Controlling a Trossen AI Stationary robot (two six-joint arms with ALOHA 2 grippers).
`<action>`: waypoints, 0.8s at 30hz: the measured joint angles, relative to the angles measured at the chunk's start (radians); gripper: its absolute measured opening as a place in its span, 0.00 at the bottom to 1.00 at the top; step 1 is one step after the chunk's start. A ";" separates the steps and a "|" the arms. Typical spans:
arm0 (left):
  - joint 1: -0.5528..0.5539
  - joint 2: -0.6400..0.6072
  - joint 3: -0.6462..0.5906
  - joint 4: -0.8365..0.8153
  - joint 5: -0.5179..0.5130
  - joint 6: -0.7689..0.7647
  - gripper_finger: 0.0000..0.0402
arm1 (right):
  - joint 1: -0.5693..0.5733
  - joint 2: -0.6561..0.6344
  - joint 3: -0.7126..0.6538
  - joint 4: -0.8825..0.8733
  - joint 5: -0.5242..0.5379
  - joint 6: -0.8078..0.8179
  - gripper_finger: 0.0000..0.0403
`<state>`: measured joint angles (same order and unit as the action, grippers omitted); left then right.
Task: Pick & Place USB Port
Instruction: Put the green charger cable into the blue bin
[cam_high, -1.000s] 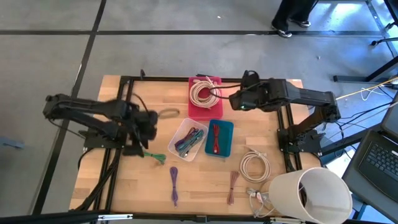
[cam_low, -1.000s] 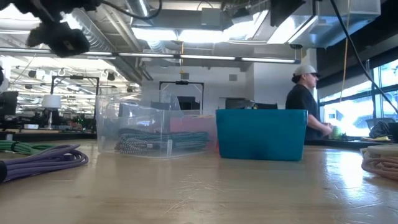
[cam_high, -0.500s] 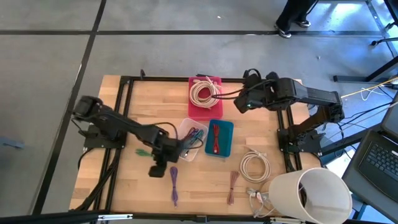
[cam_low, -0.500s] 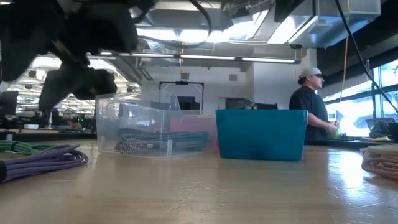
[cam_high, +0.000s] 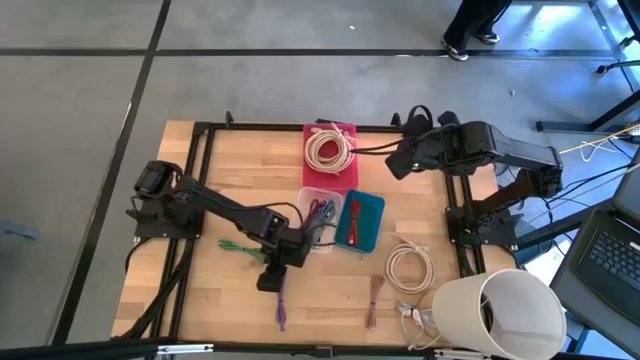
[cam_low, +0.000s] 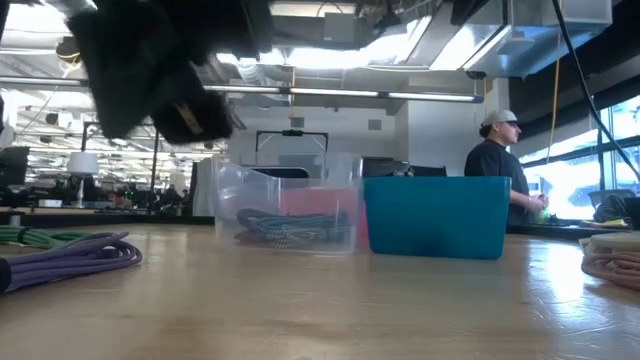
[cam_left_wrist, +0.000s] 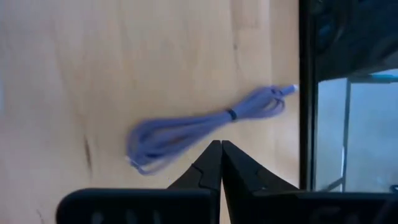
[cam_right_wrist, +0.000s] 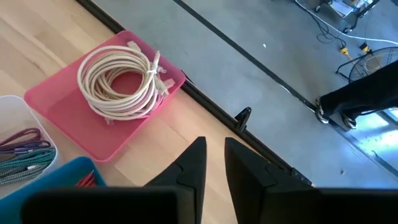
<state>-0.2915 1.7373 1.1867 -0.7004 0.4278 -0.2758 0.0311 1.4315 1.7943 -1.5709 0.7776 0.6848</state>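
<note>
A bundled purple USB cable (cam_left_wrist: 199, 127) lies flat on the wooden table (cam_high: 200, 310) near its front edge, also seen in the high view (cam_high: 281, 305) and the low view (cam_low: 70, 260). My left gripper (cam_left_wrist: 221, 144) hangs shut above its far end (cam_high: 271, 281), well clear of the table in the low view (cam_low: 195, 115), with nothing between the fingers. My right gripper (cam_right_wrist: 214, 146) stands at the far right (cam_high: 395, 163), beside the pink tray (cam_right_wrist: 106, 118). Its fingers are a little apart and empty.
A white cable coil (cam_high: 327, 150) lies in the pink tray. A clear bin (cam_high: 318, 215) holds mixed cables, and a blue bin (cam_high: 361, 220) holds red ones. On the table lie a green cable (cam_high: 240, 247), a white coil (cam_high: 408, 266) and a brown cable (cam_high: 372, 300). A white bucket (cam_high: 505, 305) stands at the near right.
My left arm has swung from the table's left side toward the middle and the near edge, ending above the purple cable. The clear and blue bins have slid a little toward the right edge. My right gripper has drawn back slightly toward the right.
</note>
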 joint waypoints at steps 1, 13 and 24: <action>-0.014 -0.005 0.007 -0.020 -0.014 -0.011 0.00 | 0.000 -0.003 0.000 0.000 0.000 -0.006 0.15; -0.092 -0.007 0.049 -0.005 -0.169 0.026 0.00 | 0.000 -0.008 0.000 0.003 0.010 -0.013 0.15; -0.094 -0.008 0.039 -0.507 -0.348 0.069 0.00 | 0.002 -0.010 0.000 0.000 -0.011 -0.066 0.15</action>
<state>-0.3855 1.7297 1.2258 -1.2071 0.0798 -0.2070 0.0326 1.4216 1.7943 -1.5707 0.7666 0.6184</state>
